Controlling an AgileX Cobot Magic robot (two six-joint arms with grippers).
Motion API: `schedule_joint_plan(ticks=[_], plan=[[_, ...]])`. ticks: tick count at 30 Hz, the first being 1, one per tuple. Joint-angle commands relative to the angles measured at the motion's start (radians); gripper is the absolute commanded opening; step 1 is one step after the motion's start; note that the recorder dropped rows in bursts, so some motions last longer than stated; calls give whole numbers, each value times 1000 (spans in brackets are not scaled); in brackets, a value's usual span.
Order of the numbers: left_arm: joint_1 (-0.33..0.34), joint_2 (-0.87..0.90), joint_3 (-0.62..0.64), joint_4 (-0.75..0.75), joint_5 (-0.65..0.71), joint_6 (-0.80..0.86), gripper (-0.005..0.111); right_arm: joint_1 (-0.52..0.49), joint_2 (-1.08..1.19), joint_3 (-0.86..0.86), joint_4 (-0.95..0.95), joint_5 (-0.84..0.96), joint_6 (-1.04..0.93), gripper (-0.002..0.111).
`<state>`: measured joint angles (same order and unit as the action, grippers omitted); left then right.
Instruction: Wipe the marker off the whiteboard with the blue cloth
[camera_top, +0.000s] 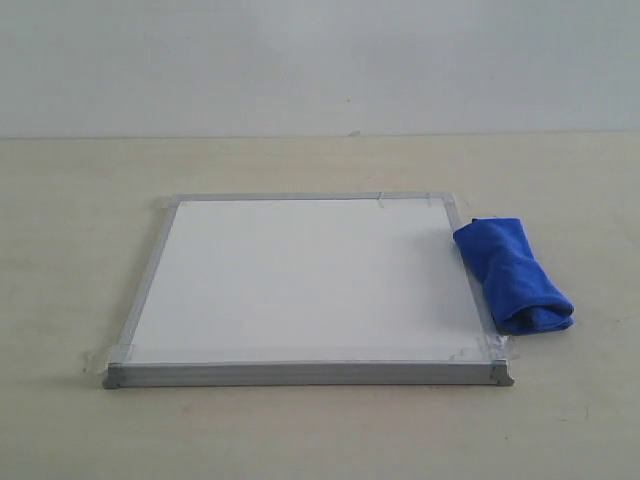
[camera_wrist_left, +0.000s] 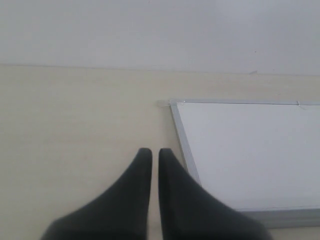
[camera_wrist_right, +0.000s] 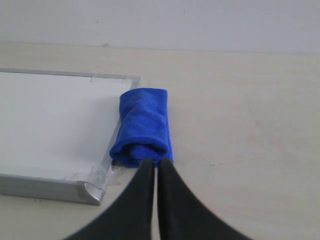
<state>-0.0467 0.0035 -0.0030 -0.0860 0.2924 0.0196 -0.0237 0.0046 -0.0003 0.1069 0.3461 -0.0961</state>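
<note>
The whiteboard (camera_top: 300, 280) lies flat on the table, silver-framed with taped corners; its white face shows no red marker line in any view. The blue cloth (camera_top: 513, 272) is a rolled bundle resting against the board's right frame edge, partly over it. Neither arm appears in the exterior view. In the right wrist view my right gripper (camera_wrist_right: 155, 164) is shut and empty, its tips just short of the near end of the blue cloth (camera_wrist_right: 144, 127). In the left wrist view my left gripper (camera_wrist_left: 151, 152) is shut and empty, over bare table beside the whiteboard (camera_wrist_left: 250, 150).
The table is a pale beige surface (camera_top: 80, 250) with a plain white wall (camera_top: 320, 60) behind it. Clear tape patches hold the board's corners (camera_top: 480, 350) to the table.
</note>
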Motion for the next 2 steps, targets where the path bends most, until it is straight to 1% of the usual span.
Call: schedule_joint_plan(ticks=[1,2], plan=[[3,-3,3,1,4,9,5,-2,-5,0,-9,-8,-6,0],[3,-3,3,1,4,9,5,-2,-5,0,-9,-8,-6,0]])
